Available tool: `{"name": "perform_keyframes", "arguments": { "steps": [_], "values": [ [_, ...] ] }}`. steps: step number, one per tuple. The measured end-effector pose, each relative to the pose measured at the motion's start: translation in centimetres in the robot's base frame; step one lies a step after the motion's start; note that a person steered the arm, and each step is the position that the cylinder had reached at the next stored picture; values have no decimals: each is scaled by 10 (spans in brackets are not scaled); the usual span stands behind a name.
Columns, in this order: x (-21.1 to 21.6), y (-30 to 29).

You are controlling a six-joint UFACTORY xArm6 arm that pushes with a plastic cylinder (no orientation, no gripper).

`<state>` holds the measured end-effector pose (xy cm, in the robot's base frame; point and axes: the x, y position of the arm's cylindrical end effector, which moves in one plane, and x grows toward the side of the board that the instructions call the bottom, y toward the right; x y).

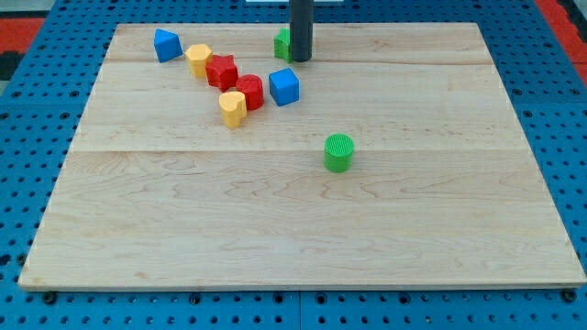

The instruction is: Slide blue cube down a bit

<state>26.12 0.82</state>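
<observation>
The blue cube [284,86] sits on the wooden board [303,229] in the upper middle, close to a red cylinder [249,92] on its left. My tip [300,60] stands just above and slightly right of the blue cube, a small gap apart from it. The rod hides part of a green block [282,43] at the board's top edge, whose shape I cannot make out.
A red star-like block [221,71], a yellow block [199,60] and a yellow block [233,108] cluster left of the blue cube. A blue wedge-shaped block [166,44] lies at upper left. A green cylinder [338,152] stands lower right of the cube.
</observation>
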Motion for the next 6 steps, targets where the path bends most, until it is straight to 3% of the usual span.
{"name": "perform_keyframes", "arguments": {
  "steps": [4, 6],
  "values": [
    [-5, 8],
    [52, -16]
  ]
}}
